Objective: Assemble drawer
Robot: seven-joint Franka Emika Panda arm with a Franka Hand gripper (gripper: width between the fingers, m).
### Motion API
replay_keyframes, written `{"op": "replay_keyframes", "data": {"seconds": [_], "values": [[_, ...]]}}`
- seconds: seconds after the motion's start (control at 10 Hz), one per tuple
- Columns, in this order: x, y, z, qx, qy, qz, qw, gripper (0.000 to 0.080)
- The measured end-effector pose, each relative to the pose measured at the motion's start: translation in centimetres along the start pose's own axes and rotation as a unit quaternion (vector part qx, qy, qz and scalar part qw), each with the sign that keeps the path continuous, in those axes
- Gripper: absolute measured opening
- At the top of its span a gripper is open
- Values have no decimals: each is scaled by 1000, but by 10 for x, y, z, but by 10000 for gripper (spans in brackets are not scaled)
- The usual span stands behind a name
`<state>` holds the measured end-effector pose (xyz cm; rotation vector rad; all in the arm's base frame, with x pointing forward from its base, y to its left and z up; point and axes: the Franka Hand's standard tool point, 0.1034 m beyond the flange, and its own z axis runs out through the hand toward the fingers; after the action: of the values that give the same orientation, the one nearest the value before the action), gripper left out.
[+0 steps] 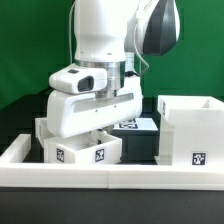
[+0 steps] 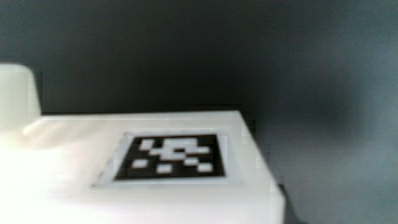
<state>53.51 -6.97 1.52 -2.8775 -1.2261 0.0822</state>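
Observation:
The drawer housing (image 1: 190, 128), a tall white open box with a tag on its front, stands at the exterior view's right. Two small white trays (image 1: 62, 150) (image 1: 101, 150), each with a tag, sit side by side at the lower left behind the border wall. My gripper (image 1: 100, 130) reaches down into one of the trays. Its fingers are hidden by the hand and the trays, so I cannot tell whether it is open or shut. The wrist view shows a blurred white tagged face (image 2: 173, 158) very close, and no fingers.
A long low white border wall (image 1: 100, 176) runs along the front. A small flat white piece with a tag (image 1: 131, 125) lies on the dark table top behind the hand. Another white part (image 2: 15, 92) shows at the wrist view's edge. A green backdrop stands behind.

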Motion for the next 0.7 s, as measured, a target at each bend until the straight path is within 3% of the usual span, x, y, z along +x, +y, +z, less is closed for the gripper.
{"op": "replay_keyframes", "data": {"seconds": [0.5, 0.7], "values": [[-7, 4, -1, -5, -11, -148, 989, 41], [-8, 3, -1, -6, -21, -225, 974, 41]]}}
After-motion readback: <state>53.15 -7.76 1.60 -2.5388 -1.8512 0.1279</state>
